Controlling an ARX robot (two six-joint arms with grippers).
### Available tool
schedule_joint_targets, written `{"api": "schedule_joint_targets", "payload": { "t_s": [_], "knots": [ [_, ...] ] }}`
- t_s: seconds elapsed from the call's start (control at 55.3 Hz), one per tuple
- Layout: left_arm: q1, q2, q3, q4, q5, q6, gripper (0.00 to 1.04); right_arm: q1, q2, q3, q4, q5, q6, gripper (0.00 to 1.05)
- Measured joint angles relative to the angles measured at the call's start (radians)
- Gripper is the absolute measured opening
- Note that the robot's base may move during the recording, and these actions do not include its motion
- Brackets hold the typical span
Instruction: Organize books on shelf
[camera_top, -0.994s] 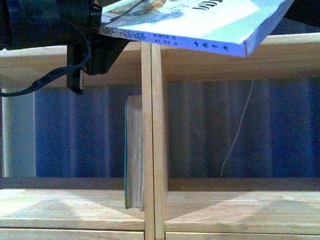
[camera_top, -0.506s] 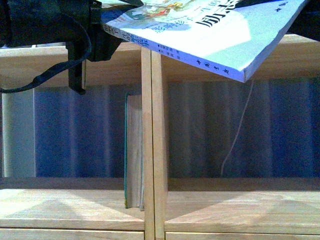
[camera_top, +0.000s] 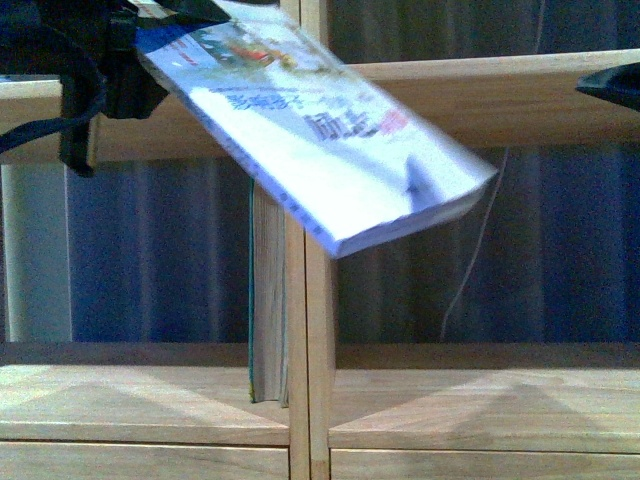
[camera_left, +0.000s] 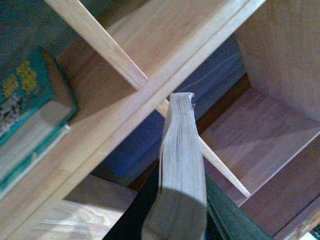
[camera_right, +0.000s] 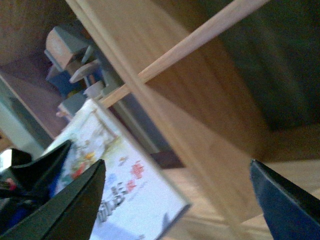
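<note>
White paperback (camera_top: 320, 150), clenched at one end by the left claw (camera_top: 130, 45) and tilted corner-down before the shelf (camera_top: 500, 95), seems angled to stand beside the upright teal book (camera_top: 265, 300); the right claw (camera_right: 177, 195) hangs released, empty.

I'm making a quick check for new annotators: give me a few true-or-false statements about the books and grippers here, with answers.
1. The left gripper is closed on the white paperback. True.
2. The paperback lies flat on a board. False: it hangs tilted in the air, its free end lower than the gripped end.
3. The teal book stands upright against the central divider of the shelf, in the left compartment. True.
4. The right gripper is clamped on the teal book. False: its fingers are spread wide with nothing between them.
</note>
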Motion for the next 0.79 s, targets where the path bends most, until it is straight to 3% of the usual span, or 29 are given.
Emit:
{"api": "schedule_joint_targets", "payload": {
  "t_s": [0.054,0.217,0.397,0.759,0.795],
  "knots": [
    [0.035,-0.024,0.0,-0.039,0.014,0.032,0.17,-0.039,0.0,-0.034,0.075,0.003,-0.1,0.99],
    [0.109,-0.107,0.0,-0.141,0.045,0.128,0.17,-0.133,-0.001,-0.137,0.33,-0.052,-0.285,0.98],
    [0.168,-0.211,-0.009,-0.277,0.05,0.246,0.17,-0.222,-0.013,-0.216,0.488,-0.129,-0.317,0.98],
    [0.237,-0.46,-0.172,-0.491,-0.014,0.6,0.16,-0.274,-0.043,-0.264,0.449,-0.134,-0.327,0.98],
    [0.256,-0.491,-0.19,-0.504,-0.019,0.641,0.16,-0.261,-0.061,-0.251,0.372,-0.072,-0.369,0.95]
  ]
}}
